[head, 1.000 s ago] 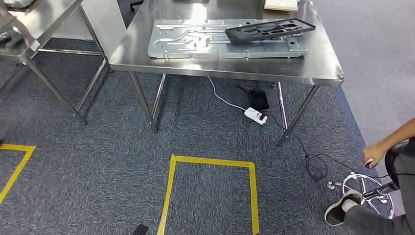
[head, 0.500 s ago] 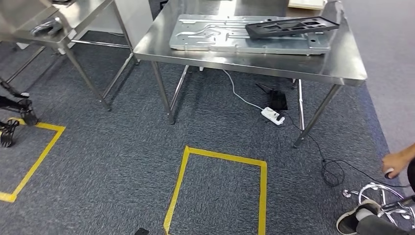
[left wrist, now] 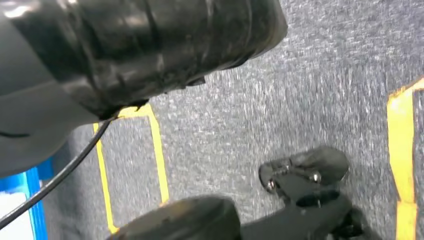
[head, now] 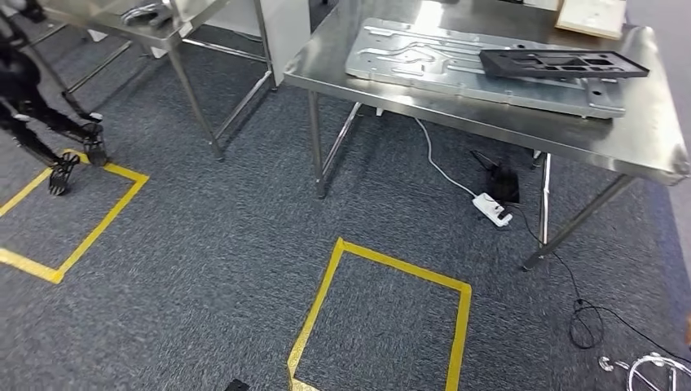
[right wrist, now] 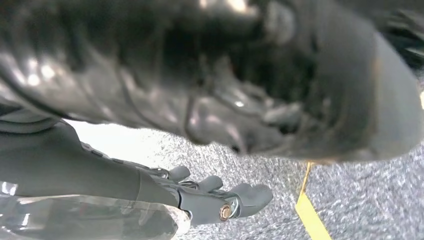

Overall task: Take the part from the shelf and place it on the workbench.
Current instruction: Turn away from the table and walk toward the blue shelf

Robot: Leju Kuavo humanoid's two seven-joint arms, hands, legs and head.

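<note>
Part: a black frame part (head: 564,63) is seen lying flat on a silver stamped plate (head: 481,61), which rests on the steel workbench (head: 570,134). It is judged to be the task's part, already set down. This cannot be confirmed, as no shelf is identified in the head view.

Position: the part lies well ahead of the right hand (right wrist: 216,199) and well above it, with no contact. The hand hangs low beside the body, over the carpet and near a strip of yellow tape (right wrist: 311,216).

Hands: the right hand's fingers are seen stretched out and slightly apart, with nothing between them. The left hand's state cannot be told from its wrist view.

Risks, as judgements:
- If the part on the workbench is not the one wanted, both hands would be empty with the shelf out of sight, and the pick would have to be set up afresh.
- A raised hand could catch the workbench edge, since the arm hangs below the top.
- A power strip (head: 491,208) and a loose cable (head: 587,326) lie on the floor under and beside the workbench, where a foot could snag.
- Another robot (head: 57,159) on the left-hand side could be struck in a turn.
</note>
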